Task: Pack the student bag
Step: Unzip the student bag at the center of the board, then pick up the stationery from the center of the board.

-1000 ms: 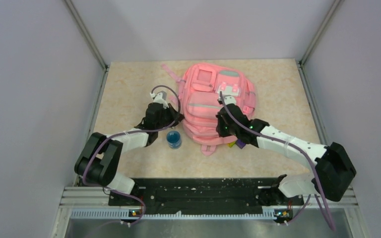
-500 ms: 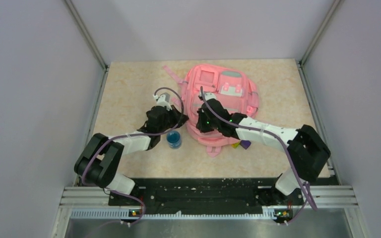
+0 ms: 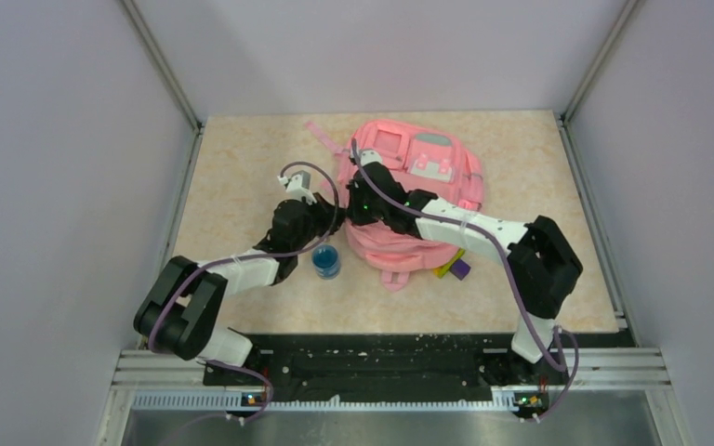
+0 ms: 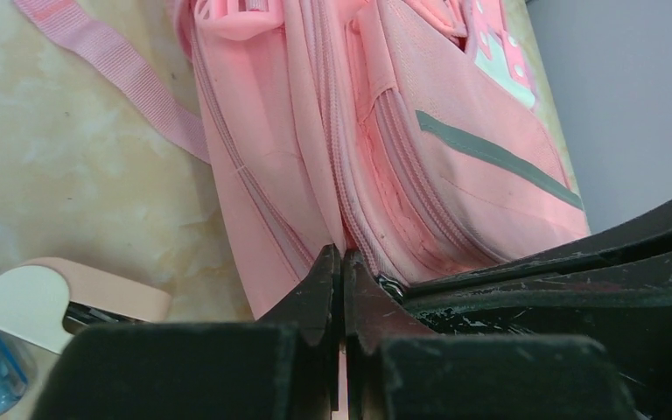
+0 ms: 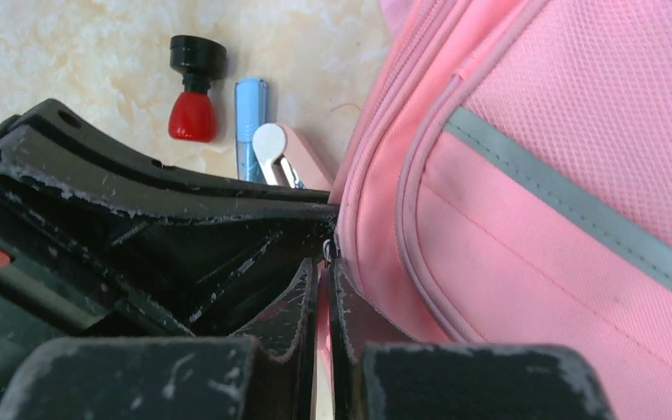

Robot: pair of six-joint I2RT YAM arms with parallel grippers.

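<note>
Swung left across student bag point(image 3: 386, 246) since a second ago, right claw point(image 3: 358, 200) now close beside left claw point(image 3: 328, 223) at the bag's left edge. Both pinched shut against its side seam; cannot tell whether gripping fabric. Bag flat on bench point(image 3: 242, 158), pockets up.

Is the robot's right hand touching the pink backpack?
Touching. The right wrist view shows the right gripper shut, with a pink strip of the backpack pinched in its jaws right at the bag's side.

Black-and-white arms point(image 3: 469, 223), purple cables point(image 3: 307, 165), scuffed black fingers point(image 4: 319, 289).
</note>
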